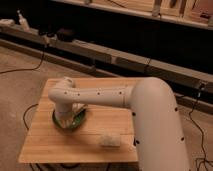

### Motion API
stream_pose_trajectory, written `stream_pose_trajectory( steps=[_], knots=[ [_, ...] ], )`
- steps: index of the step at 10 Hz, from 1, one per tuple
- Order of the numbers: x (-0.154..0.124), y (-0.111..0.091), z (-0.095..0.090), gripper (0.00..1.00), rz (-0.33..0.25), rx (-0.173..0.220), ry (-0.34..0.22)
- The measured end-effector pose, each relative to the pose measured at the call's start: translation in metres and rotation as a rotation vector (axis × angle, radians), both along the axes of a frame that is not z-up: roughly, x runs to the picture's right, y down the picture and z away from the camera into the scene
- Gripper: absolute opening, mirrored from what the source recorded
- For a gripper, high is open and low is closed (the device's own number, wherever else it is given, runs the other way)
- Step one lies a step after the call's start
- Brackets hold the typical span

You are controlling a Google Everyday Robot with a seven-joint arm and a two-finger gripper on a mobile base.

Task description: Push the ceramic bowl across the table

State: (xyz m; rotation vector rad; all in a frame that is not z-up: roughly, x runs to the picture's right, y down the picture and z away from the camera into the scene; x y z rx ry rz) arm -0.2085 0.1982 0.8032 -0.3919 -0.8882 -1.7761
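**Camera view.** Table (45, 142): light wood, plank seams running left to right, standing on a grey floor (20, 85).

Bowl (76, 121): dark green, shallow, low-rimmed, resting flat on the left half of the table. About midway between near and far edges, well inside the left edge.

Arm (105, 96): white, dotted with small dark marks. Reaching leftward from the bulky body at lower right, bending at an elbow above the bowl, then turning downward.

Gripper (70, 112): lowered into the bowl over its middle, hiding most of the inside. Only the bowl's front and side rim showing around it. Spread or pressed together: cannot tell. Touching the bowl's inner surface or hanging just above it: cannot tell.

Pale object (110, 140): small, lumpy, lying near the table's front edge. Right of the bowl and well apart from it, just beside the thick lower part of the arm.

Behind the table: long grey ledge (100, 50) along a dark wall, bottle (20, 19) at upper left.
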Motion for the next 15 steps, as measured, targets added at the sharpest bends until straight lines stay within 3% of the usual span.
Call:
stream_pose_trajectory(
  steps=[3,7,11,13,15],
  knots=[
    [0.019,0.011,0.01,0.0,0.005,-0.016,0.053],
    [0.066,0.021,0.027,0.0,0.025,-0.041,0.154],
    [0.13,-0.003,0.04,0.0,0.034,0.001,0.288],
    [0.147,-0.016,0.049,0.0,0.02,0.024,0.331],
    [0.154,-0.008,0.055,0.0,0.014,-0.001,0.341]
  ],
)
